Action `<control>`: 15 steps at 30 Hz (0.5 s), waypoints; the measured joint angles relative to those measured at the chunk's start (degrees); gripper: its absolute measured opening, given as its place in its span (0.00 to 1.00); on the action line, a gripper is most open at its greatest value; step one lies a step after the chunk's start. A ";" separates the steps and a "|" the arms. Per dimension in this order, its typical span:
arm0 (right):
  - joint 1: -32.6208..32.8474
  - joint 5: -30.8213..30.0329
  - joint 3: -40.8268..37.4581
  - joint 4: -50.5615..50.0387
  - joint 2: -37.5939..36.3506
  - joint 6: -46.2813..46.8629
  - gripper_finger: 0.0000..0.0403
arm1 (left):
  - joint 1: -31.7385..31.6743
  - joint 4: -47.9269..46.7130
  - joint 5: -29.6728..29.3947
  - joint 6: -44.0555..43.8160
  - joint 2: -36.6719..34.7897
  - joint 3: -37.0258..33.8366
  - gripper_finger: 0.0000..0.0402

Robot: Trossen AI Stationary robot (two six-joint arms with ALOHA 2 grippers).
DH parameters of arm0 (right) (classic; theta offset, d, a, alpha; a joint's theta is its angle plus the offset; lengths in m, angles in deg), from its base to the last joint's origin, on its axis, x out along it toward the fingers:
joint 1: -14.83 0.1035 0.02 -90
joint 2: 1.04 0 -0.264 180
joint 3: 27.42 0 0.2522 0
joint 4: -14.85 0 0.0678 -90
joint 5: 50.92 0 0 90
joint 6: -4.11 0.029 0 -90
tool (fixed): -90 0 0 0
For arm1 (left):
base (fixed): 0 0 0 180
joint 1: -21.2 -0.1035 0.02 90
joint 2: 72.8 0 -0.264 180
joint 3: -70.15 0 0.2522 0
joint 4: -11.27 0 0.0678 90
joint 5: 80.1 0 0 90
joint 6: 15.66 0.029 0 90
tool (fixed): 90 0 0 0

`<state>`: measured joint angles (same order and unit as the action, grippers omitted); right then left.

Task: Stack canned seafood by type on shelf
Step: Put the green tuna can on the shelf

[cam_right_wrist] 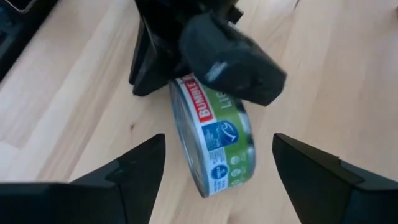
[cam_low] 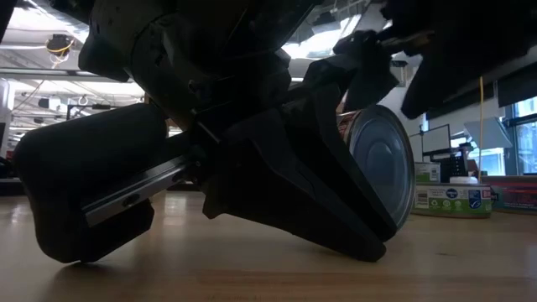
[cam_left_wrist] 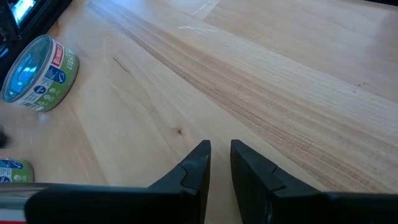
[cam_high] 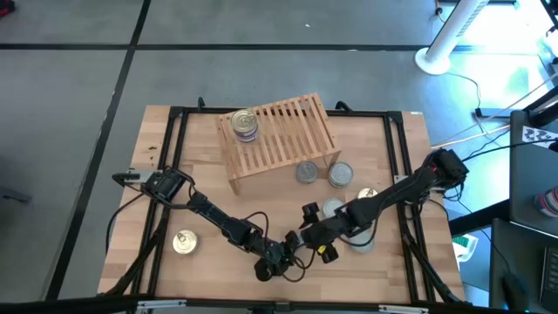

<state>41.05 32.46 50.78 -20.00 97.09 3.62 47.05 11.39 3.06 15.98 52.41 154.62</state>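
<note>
A: What surrounds the tin on its edge?

B: The tin on its edge (cam_right_wrist: 214,146) stands on the tabletop (cam_high: 209,262) near the front edge, between the two arms. The left gripper (cam_high: 268,269) presses close against it; in the right wrist view its dark body covers the tin's far upper part. The right gripper (cam_right_wrist: 217,171) straddles the tin, one finger on each side, neither visibly touching it.

A: So the fingers?

B: The right ones are spread wide and grasp nothing. The left fingers (cam_left_wrist: 205,163) are nearly closed with a thin gap and hold nothing; ahead of them is only bare wood.

A: Which way does the tin face?

B: It stands on its rim, axis level with the tabletop, label wrapped around the side. In the low view its flat silver end faces the camera.

A: And the others?

B: A stack of tins (cam_high: 245,125) sits on the left end of the shelf (cam_high: 288,131). Two grey-topped tins (cam_high: 306,172) lie just in front of the shelf, a gold-topped tin (cam_high: 183,242) sits alone near the left arm, and more tins are partly hidden under the right arm (cam_high: 392,194).
</note>
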 joint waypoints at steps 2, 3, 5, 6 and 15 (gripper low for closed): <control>0.00 0.14 0.04 1.20 1.48 -0.04 0.73 | -0.02 0.06 0.16 -0.02 0.00 0.02 0.15; 0.00 -0.02 0.02 1.32 2.16 0.00 0.73 | -0.02 0.05 0.14 0.01 0.00 0.02 0.15; 0.00 -0.27 0.02 2.04 2.87 0.02 0.73 | -0.02 0.06 0.20 0.17 0.00 0.02 0.15; 0.00 -0.31 0.02 2.17 3.06 0.02 0.73 | -0.02 0.07 0.13 0.22 0.00 0.02 0.15; 0.00 0.21 0.02 1.68 3.19 1.95 0.49 | -0.01 1.14 0.34 2.33 0.00 0.02 0.15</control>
<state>41.05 32.66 50.81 -18.32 100.28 5.57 47.05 12.53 3.40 18.30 52.41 154.63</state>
